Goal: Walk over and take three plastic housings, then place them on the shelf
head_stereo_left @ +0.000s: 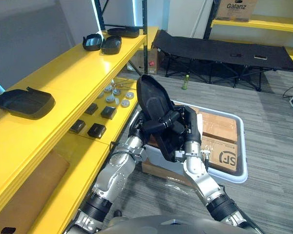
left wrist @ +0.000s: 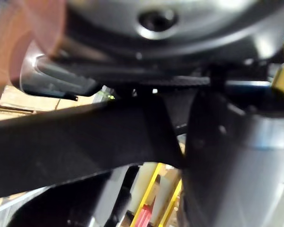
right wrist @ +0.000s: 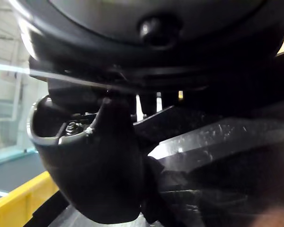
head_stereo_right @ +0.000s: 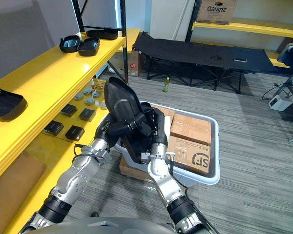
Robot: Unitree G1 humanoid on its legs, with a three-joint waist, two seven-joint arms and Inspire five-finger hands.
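Grips housing point(head_stereo_left: 149, 95) upright between left hand point(head_stereo_left: 159, 125) and right hand point(head_stereo_left: 189, 127), fingers of left still spread, of right curled round its lower half. Holds it over bin point(head_stereo_left: 241, 141) of boxes point(head_stereo_left: 219, 127), beside shelf point(head_stereo_left: 63, 83) bearing spare housing point(head_stereo_left: 24, 102) on its top board.

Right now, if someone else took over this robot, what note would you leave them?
Left hand and right hand: left still open, right shut on one housing, held upright by the bin, beside the shelf.
Shelf top holds a near housing and three far housings.
Left: set the held one on the shelf. Whether more need fetching, I cannot tell.
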